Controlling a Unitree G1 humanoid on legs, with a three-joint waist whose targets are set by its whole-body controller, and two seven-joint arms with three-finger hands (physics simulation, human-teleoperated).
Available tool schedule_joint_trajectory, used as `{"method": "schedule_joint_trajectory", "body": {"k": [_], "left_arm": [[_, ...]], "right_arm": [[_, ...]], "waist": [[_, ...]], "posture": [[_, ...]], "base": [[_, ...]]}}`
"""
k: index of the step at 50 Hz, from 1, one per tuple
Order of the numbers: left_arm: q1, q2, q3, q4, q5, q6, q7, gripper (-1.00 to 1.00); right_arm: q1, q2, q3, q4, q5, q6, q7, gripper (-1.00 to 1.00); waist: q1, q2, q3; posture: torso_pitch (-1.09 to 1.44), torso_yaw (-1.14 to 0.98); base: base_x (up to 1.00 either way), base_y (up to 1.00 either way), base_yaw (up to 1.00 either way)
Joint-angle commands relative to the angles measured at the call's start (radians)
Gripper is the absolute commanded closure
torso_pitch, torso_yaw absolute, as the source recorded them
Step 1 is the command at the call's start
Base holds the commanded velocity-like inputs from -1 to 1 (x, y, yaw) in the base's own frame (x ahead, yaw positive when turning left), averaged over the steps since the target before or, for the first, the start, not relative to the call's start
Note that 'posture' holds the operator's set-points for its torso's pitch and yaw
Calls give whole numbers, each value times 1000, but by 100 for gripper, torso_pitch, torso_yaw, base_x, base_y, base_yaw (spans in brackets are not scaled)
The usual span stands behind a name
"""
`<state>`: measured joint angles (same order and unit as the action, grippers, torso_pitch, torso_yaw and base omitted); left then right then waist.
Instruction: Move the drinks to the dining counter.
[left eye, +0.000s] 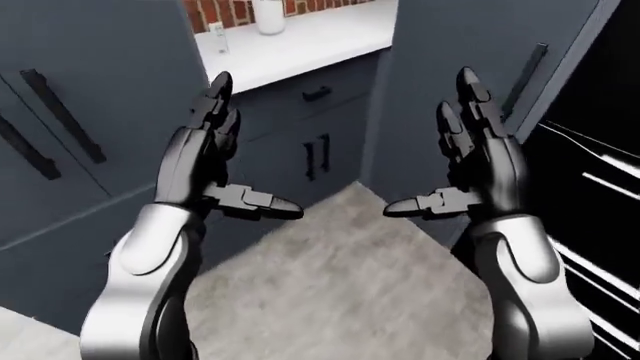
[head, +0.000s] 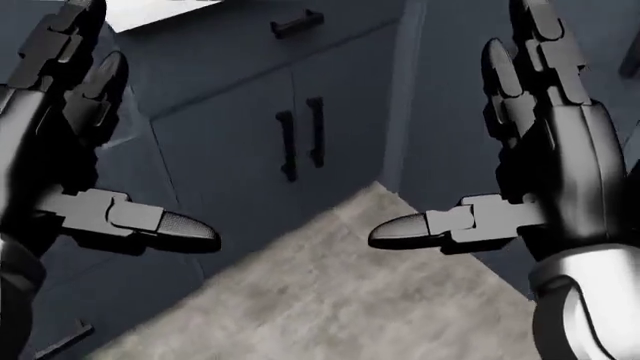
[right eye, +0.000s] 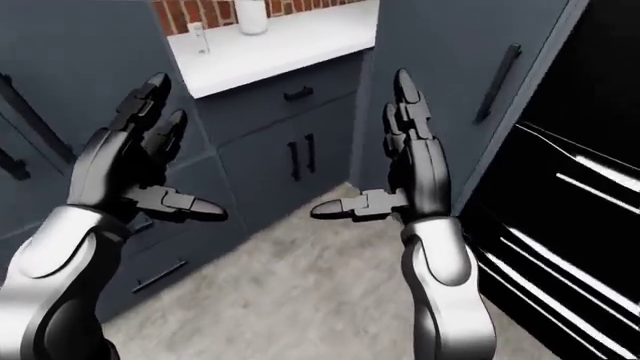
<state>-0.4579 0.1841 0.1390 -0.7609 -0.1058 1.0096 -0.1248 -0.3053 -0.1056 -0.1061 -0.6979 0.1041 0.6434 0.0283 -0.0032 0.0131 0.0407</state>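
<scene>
Two hands empty | left hand (left eye: 205, 169) fingers spread | right hand (left eye: 470, 169) fingers spread | drinks unseen

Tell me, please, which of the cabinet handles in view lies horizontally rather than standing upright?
The short drawer handle just under the white countertop; the paired door handles below it stand vertically.
</scene>
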Motion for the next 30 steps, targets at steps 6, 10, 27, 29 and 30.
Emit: {"method": "schedule_joint_trajectory", "body": {"k": [6,10,27,29,30], "left_arm": [[-17,7,8,-13,10,-27,8,-100],[-16,5,6,-11,12,-31,8,-100],[-27,7,6,-13,11,-21,10,-100],[-26,6,5,-14,11,-21,9,-100],[-27,6,6,-21,10,-13,10,-100]], "right_arm": [[-21,1,10,-33,5,-35,17,-100],[-22,2,6,-34,8,-34,16,-100],[-19,1,23,-52,-23,-14,28,-100],[-18,4,21,-47,-28,-19,29,-100],[-16,8,21,-52,-25,-16,30,-100]], "waist": [[33,42,-24],[54,16,-32],[11,-81,-33],[33,-70,-32],[12,-22,-15]], "posture": [[0,0],[0,0],[0,0],[0,0],[0,0]], "base": [[0,0,100],[0,0,100],[0,21,65],[0,26,50],[0,0,100]]}}
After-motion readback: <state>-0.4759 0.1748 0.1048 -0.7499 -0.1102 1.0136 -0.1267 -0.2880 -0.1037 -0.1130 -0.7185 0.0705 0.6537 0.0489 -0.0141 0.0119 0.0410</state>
